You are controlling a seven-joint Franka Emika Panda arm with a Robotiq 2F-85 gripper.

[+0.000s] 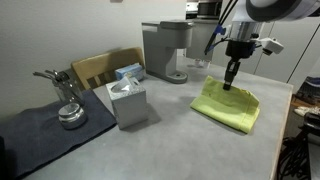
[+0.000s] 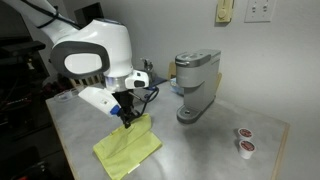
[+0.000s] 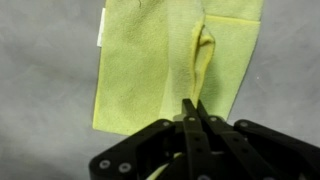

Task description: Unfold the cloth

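The lime yellow-green cloth (image 1: pixel 228 106) lies on the grey table, also seen in an exterior view (image 2: pixel 128 148) and the wrist view (image 3: pixel 150 70). My gripper (image 1: pixel 231 84) is over the cloth's far edge, fingers pressed together and pinching a raised ridge of the fabric (image 3: pixel 200 60). It also shows in an exterior view (image 2: pixel 128 120) and the wrist view (image 3: pixel 192 104). The pinched fold is lifted a little; the rest of the cloth lies flat.
A grey tissue box (image 1: pixel 128 102) stands at the middle left, a coffee machine (image 1: pixel 166 50) behind it, also in an exterior view (image 2: pixel 195 85). A dark grey mat (image 1: pixel 40 125) holds a metal item (image 1: pixel 68 100). Two coffee pods (image 2: pixel 243 140) sit at the right.
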